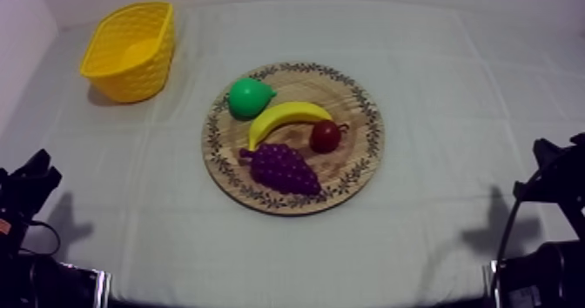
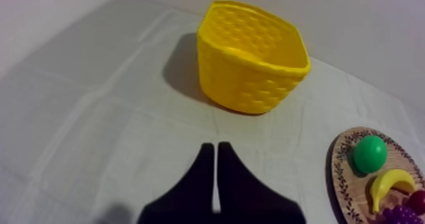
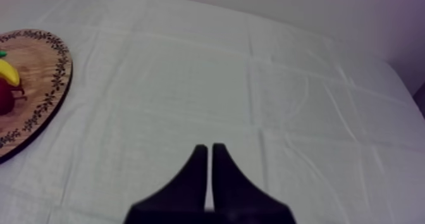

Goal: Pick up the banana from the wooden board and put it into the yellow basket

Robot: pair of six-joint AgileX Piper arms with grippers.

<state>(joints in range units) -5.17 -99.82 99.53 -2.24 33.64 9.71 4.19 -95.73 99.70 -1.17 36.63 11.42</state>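
Waiting at the very start, nothing grasped: holding the left gripper and the right gripper clenched, fingers lying together. Noting the banana lying mid-frame on the wooden board, just beside the pear and the small red fruit, above the grapes. Likely needing next: opening a gripper, reaching over the banana, then carrying toward the yellow basket, upper left.

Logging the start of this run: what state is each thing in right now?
wooden board: lying flat, bearing four toy fruits
banana: lying on the board, untouched
pear: on the board, beside the banana
bunch of grapes: on the board
small red fruit: on the board
yellow basket: upright, nothing seen inside
left gripper: shut, holding nothing
right gripper: shut, holding nothing
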